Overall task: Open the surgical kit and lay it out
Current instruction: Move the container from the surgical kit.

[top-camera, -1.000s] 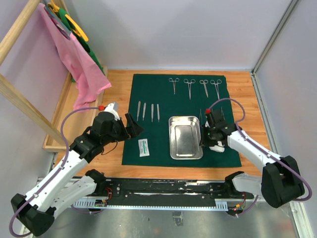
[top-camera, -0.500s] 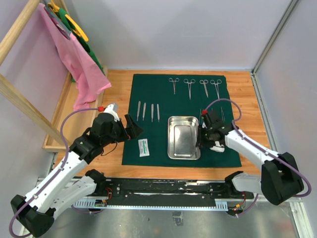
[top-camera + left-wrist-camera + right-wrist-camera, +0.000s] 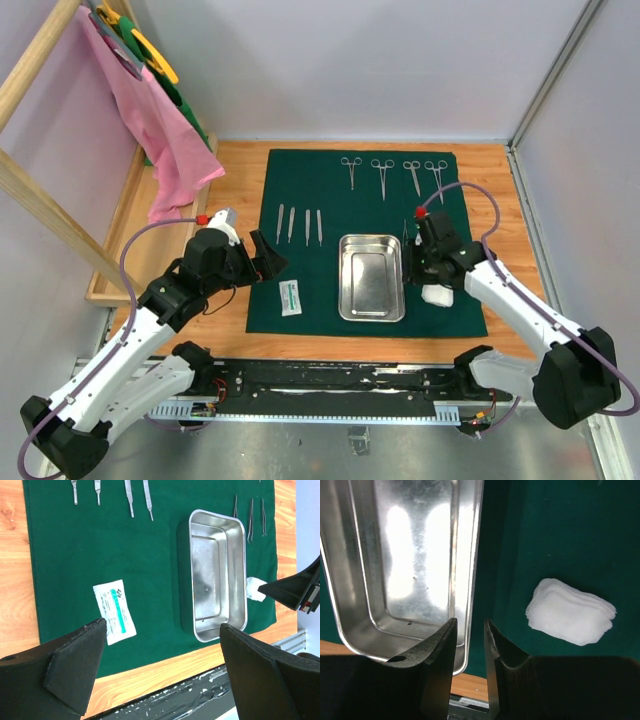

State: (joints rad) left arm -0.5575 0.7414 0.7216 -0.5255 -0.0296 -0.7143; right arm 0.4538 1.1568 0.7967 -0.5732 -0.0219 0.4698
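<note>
The dark green cloth (image 3: 330, 200) lies spread flat on the wooden table. On it stand the steel tray (image 3: 372, 278), a row of clamps (image 3: 393, 175) at the far edge, slim tweezers (image 3: 298, 225), a white packet (image 3: 290, 297) and a white gauze wad (image 3: 437, 295). My right gripper (image 3: 470, 622) hovers over the tray's (image 3: 415, 555) right rim, its jaws slightly apart and holding nothing, with the gauze (image 3: 570, 612) beside it. My left gripper (image 3: 162, 630) is wide open above the cloth's left edge, near the packet (image 3: 115, 611).
A wooden rack with a pink cloth (image 3: 150, 120) stands at the left. Grey walls close the back and right. A black metal rail (image 3: 330, 385) runs along the near edge. Thin dark instruments (image 3: 405, 230) lie just beyond the right gripper.
The right gripper nudged the tray slightly left, then opened off its right rim and drew back, uncovering the gauze. The left arm stayed still.
</note>
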